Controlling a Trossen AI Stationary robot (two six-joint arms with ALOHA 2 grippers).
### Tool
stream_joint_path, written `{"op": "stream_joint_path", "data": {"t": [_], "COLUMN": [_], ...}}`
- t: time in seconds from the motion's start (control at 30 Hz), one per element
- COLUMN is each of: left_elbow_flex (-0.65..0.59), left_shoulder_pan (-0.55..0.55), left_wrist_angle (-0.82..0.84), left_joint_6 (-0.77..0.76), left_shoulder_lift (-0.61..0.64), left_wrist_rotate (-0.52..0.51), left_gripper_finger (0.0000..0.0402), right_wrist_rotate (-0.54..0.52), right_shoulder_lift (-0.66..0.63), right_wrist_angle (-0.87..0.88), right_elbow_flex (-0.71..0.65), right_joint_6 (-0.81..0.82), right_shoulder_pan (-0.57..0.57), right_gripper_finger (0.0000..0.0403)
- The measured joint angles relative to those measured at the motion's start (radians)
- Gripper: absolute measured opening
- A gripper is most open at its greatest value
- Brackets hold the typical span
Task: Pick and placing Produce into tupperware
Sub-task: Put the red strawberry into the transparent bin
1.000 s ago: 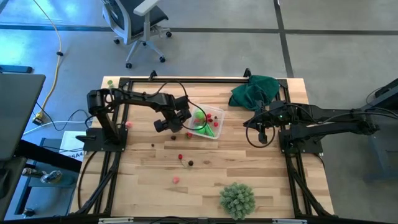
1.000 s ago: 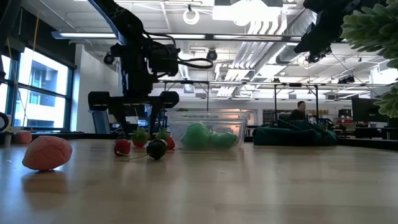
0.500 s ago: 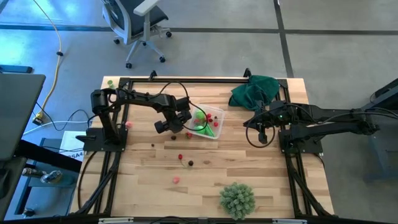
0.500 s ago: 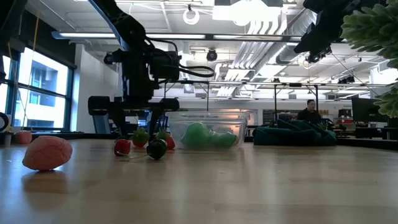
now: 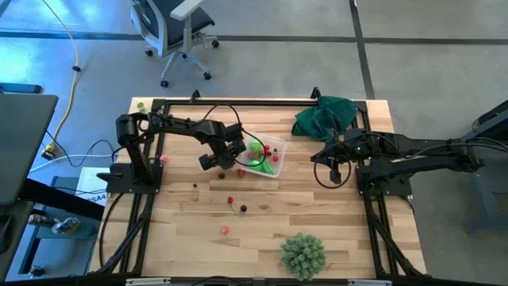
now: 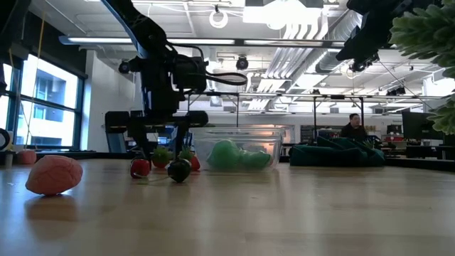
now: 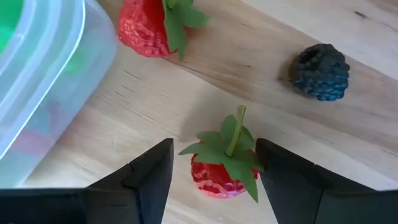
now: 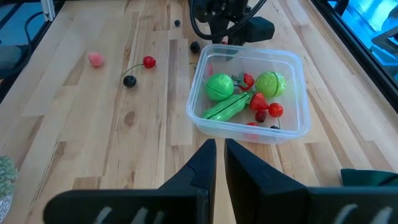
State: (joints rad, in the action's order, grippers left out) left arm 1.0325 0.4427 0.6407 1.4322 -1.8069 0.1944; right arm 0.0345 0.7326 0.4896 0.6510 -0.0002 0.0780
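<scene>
On wood table (image 5: 333, 222) in an open-ceiling workshop, left gripper (image 7: 214, 167) spread wide, straddling a strawberry (image 7: 222, 163) beside tupperware (image 7: 43, 74), not clamped; right gripper (image 8: 219, 163) closed, empty.

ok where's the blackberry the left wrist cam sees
In the left wrist view the blackberry lies on the bare table, beyond the strawberry between the left tool's open fingers.

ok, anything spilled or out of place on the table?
Nothing spilled. The tupperware sits upright with produce inside; loose pieces like the strawberry between the left claw fingers simply await picking.
</scene>
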Motion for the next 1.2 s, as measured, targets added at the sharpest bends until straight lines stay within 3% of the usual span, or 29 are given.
{"op": "stream_joint_path", "data": {"t": [0.13, 0.5, 0.9, 1.2], "left_elbow_flex": [0.000, 0.000, 0.000, 0.000], "left_shoulder_pan": [0.000, 0.000, 0.000, 0.000], "left_wrist_angle": [-0.001, 0.003, 0.001, -0.007], "left_joint_6": [-0.001, -0.020, -0.028, -0.085], "left_shoulder_lift": [0.000, -0.001, -0.001, -0.001], "left_wrist_rotate": [0.000, 0.023, 0.023, 0.025], "left_gripper_finger": [0.0209, 0.0139, 0.0159, 0.0127], "right_wrist_rotate": [0.000, 0.000, 0.000, 0.000], "right_shoulder_lift": [0.000, 0.000, 0.000, 0.000], "right_wrist_angle": [0.000, 0.000, 0.000, 0.000], "right_elbow_flex": [0.000, 0.000, 0.000, 0.000], "right_joint_6": [0.000, 0.000, 0.000, 0.000], "right_shoulder_pan": [0.000, 0.000, 0.000, 0.000], "right_gripper_finger": [0.0024, 0.0024, 0.0024, 0.0024]}}
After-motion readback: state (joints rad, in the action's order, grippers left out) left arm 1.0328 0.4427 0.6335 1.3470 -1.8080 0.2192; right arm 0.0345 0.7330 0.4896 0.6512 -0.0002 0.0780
